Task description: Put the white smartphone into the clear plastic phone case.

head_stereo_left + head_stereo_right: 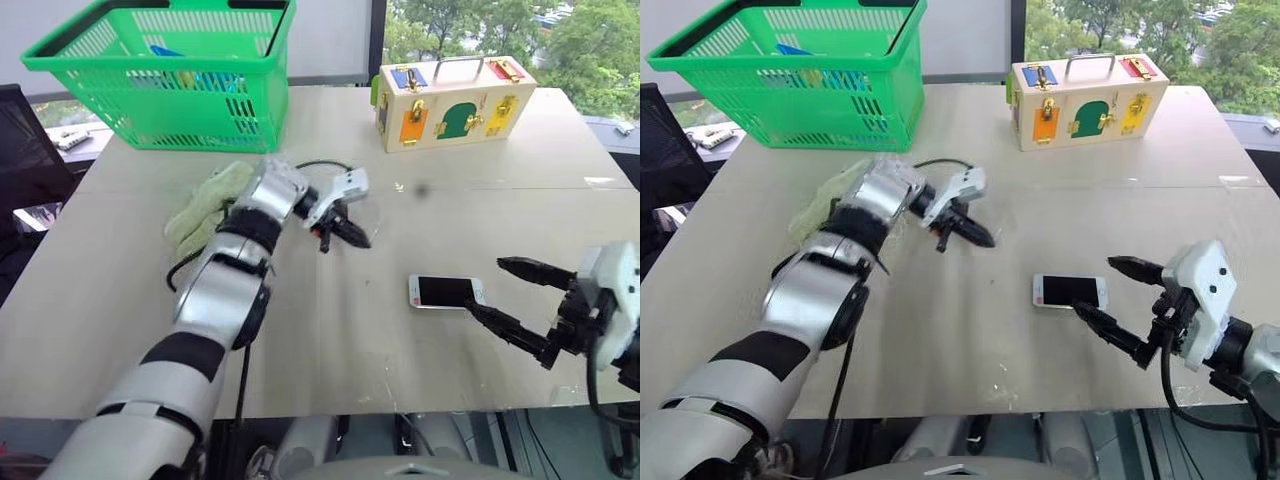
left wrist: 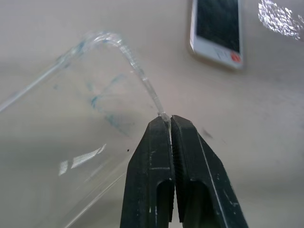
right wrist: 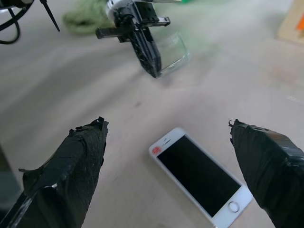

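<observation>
Nearest, at the table's front edge, the right gripper (image 1: 510, 300) with fingers spread wide and empty, aimed at the white smartphone (image 1: 446, 291), one finger beside each long edge but touching nothing. Phone flat on the table (image 1: 520, 180), screen up, not yet lifted or gripped. Further in, toward the table's middle, the left gripper (image 1: 345, 232) with fingers pressed together on the rim of the clear plastic phone case (image 2: 99, 109); pinch on one edge plain in the left wrist view, shell held tilted and off the table, hollow and with nothing inside. Case and phone well apart. Judged from this: case secured, phone merely lined up for a grasp, so early going, with the pickup, the bringing together and the pressing-in all left to do. Behind the left arm, a crumpled green cloth (image 1: 205, 210); at the far edge, a green basket (image 1: 180, 80) and a wooden latch box (image 1: 452, 103), neither involved.
</observation>
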Controlling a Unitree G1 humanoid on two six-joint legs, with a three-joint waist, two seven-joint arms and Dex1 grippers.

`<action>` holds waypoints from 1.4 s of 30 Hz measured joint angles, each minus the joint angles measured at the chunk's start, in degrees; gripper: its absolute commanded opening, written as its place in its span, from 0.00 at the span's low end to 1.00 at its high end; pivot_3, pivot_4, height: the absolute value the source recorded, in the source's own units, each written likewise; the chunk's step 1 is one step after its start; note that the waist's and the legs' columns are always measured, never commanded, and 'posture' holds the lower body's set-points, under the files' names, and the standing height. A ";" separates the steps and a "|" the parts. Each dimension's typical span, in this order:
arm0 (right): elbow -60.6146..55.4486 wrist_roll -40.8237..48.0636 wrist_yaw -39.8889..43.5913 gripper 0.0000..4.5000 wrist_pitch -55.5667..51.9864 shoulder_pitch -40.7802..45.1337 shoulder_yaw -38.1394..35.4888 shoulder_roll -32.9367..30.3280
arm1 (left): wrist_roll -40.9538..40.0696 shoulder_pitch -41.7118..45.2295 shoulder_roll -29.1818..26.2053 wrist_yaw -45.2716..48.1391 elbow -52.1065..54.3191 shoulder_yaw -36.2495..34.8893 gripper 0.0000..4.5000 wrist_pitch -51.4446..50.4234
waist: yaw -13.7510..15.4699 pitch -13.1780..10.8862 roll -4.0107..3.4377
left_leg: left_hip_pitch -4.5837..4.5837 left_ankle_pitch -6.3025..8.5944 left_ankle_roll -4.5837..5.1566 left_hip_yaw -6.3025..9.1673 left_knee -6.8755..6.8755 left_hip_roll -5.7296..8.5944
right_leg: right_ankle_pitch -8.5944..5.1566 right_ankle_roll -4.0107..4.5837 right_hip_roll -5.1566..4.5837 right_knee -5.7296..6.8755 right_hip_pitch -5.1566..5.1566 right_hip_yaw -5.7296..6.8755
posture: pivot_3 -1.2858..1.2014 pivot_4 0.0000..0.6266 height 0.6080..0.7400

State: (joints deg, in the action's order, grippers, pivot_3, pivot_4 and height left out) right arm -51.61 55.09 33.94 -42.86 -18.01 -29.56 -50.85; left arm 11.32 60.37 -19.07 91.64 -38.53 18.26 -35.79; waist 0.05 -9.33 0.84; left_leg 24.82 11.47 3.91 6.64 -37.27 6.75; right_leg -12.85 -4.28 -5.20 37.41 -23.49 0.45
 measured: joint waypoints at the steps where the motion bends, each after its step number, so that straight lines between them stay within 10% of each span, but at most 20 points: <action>1: 0.00 -1.05 0.61 1.00 0.51 0.09 0.77 -0.19 | -0.15 -1.94 -0.13 -0.49 3.94 0.60 0.01 -3.25 | 0.20 0.00 0.00 | -0.01 0.00 0.00 -0.01 -0.01 0.00 | 0.00 0.00 0.06 -0.01 -0.05 -0.02 | 0.52 0.24 1.00; 4: 0.62 -3.64 1.87 1.00 1.22 0.51 3.39 -0.56 | -0.41 -5.60 1.50 -5.08 11.81 2.06 0.01 -10.12 | 0.95 0.00 0.00 | -0.02 0.00 -0.01 0.00 -0.05 0.00 | -0.01 -0.01 -0.01 0.00 -0.03 -0.02 | 0.52 0.24 1.00; 11: 0.95 -5.28 3.72 1.00 2.64 0.61 4.36 -0.53 | -7.22 -9.98 1.99 -11.77 20.67 -0.37 0.68 -8.56 | 0.90 0.00 0.00 | -0.02 0.00 -0.03 0.01 -0.04 -0.01 | 0.00 0.01 -0.06 0.00 -0.06 -0.03 | 0.52 0.24 1.00; 17: 0.93 -5.28 3.73 1.00 3.10 0.26 4.32 0.42 | -10.38 -7.91 -9.34 -4.38 10.62 -2.45 0.68 19.33 | 0.87 0.04 -0.07 | -0.12 0.03 -0.10 -0.03 0.08 0.00 | -0.01 0.09 -0.06 0.00 -0.13 -0.16 | 0.52 0.24 1.00; 23: -0.04 -4.89 2.39 1.00 3.10 0.15 4.25 1.51 | -7.09 -2.83 -5.39 -3.32 -11.22 0.89 0.68 38.56 | 2.48 0.02 -0.02 | 0.04 0.02 -0.04 -0.01 -0.01 0.10 | 0.01 0.04 -0.15 -0.27 -0.09 -0.07 | 0.52 0.24 1.00; 30: -2.89 -4.46 0.65 1.00 3.03 -4.60 2.25 2.52 | -3.84 2.22 -2.31 -7.77 -24.63 1.35 0.06 49.08 | 2.02 0.03 -0.02 | -0.01 0.01 0.00 0.01 0.02 0.09 | 0.01 0.02 -0.12 -0.26 -0.05 -0.03 | 0.52 0.24 1.00; 36: -4.16 -3.43 -1.71 1.00 3.01 -5.26 1.48 3.40 | -5.63 -1.30 -3.90 -4.04 -19.49 -0.17 0.01 45.75 | 1.30 0.03 -0.01 | -0.05 0.01 0.01 0.01 0.01 0.07 | 0.00 0.02 -0.09 -0.19 -0.04 0.04 | 0.52 0.24 1.00; 42: -4.90 -3.96 -5.60 1.00 2.85 -1.72 2.84 3.33 | -10.42 -17.34 -11.03 -2.00 9.65 -2.00 0.01 30.22 | -0.31 0.05 -0.06 | -0.07 0.00 -0.01 0.01 0.10 0.05 | -0.01 0.06 -0.09 -0.07 -0.13 -0.15 | 0.52 0.24 1.00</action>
State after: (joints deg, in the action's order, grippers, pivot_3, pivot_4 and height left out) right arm -56.51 51.13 28.34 -40.00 -19.73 -26.72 -47.52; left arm 0.90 43.02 -30.10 89.63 -28.87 16.26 -5.57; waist -0.26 -9.28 0.77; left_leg 24.75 11.47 3.90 6.65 -37.17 6.79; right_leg -12.86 -4.22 -5.29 37.34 -23.61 0.30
